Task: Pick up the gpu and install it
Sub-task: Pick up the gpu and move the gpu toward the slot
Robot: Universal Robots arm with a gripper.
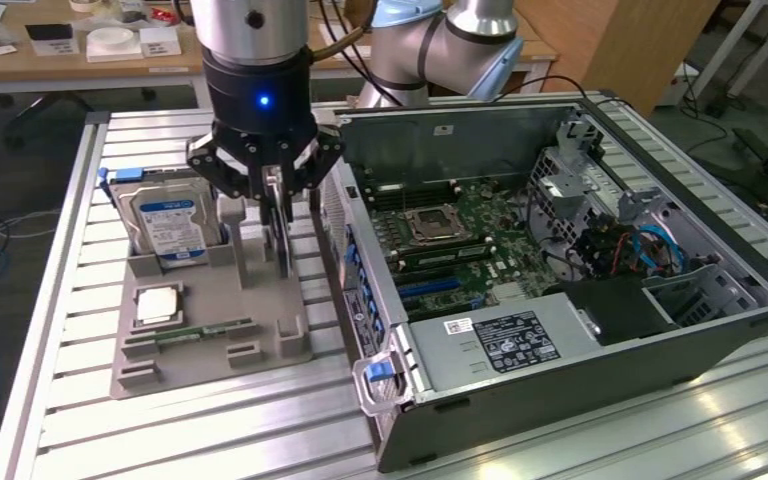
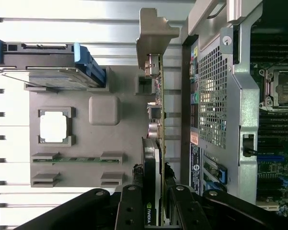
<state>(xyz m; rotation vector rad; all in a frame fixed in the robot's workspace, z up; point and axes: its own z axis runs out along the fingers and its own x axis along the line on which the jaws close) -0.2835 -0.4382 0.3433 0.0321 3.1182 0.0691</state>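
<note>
Currently my end effector [image 1: 272, 185] pinches the gpu [image 1: 279, 235] edge-on, centre-left of exterior frame, at the grey holder tray [image 1: 197, 370]; thin grip may slip, bracket [image 2: 156, 33] could snag the PC case [image 1: 598, 390] just beside.

Count from my end: 1 gpu [image 2: 152, 158], 1 hard drive [image 1: 171, 225], 1 CPU chip [image 1: 160, 302], 1 memory stick [image 1: 204, 330], all singles. 1 grey holder tray [image 1: 231, 295], 1 open PC case [image 1: 558, 355] with 1 motherboard [image 1: 471, 240] inside. 1 tool [image 1: 275, 200], 1 counter [image 1: 197, 430].
</note>
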